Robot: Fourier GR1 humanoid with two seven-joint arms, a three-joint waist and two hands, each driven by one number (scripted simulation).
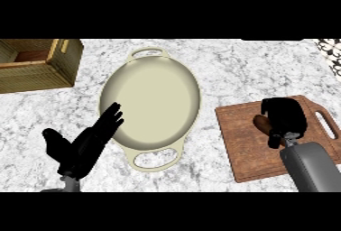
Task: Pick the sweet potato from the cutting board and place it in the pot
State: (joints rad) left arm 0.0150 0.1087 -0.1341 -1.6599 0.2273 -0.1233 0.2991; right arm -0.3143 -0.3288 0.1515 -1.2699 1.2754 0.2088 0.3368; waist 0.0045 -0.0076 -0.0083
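Here, the counter (253, 67) of pale marbled stone is seen from above. At centre stands the pot (150, 155), a cream oval vessel with a loop handle at its far end and another at its near end; its inside holds nothing. To the right of the pot, apart from it, lies the cutting board (243, 149), brown wood with a handle slot along its right edge. The right hand (285, 118) rests over the board, its fingers curled downward around the sweet potato (261, 122), of which only a reddish-brown end shows at the hand's left side; the rest is hidden beneath the hand. Whether the sweet potato touches the board or is raised off it cannot be told. The left hand (83, 146) shows at lower left, just beside the pot's near-left rim, fingers straight and spread, pointing away, holding nothing. A woven basket (40, 72) sits at the far-left corner of the counter.
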